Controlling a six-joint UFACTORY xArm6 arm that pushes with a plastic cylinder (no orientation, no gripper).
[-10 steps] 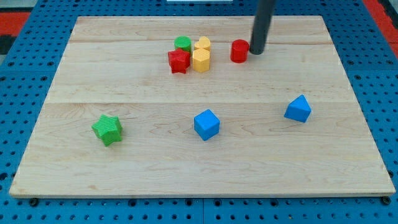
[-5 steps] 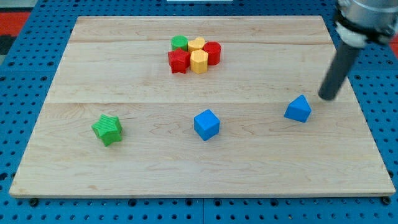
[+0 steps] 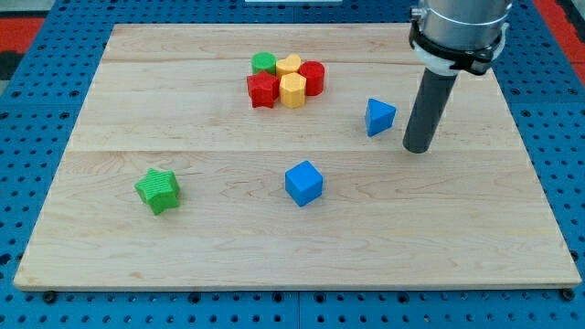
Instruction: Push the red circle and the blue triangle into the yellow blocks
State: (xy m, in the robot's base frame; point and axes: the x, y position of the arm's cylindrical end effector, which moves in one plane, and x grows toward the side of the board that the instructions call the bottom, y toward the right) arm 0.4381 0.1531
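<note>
Blue triangle (image 3: 379, 116) sits near my tip (image 3: 417, 148); no claw shows.

Single camera view: raised, at the near edge of the pale wooden board (image 3: 274, 247), angled down toward its far edge. Moderate distance; whole board framed, blue perforated table (image 3: 567, 183) showing around it.
</note>
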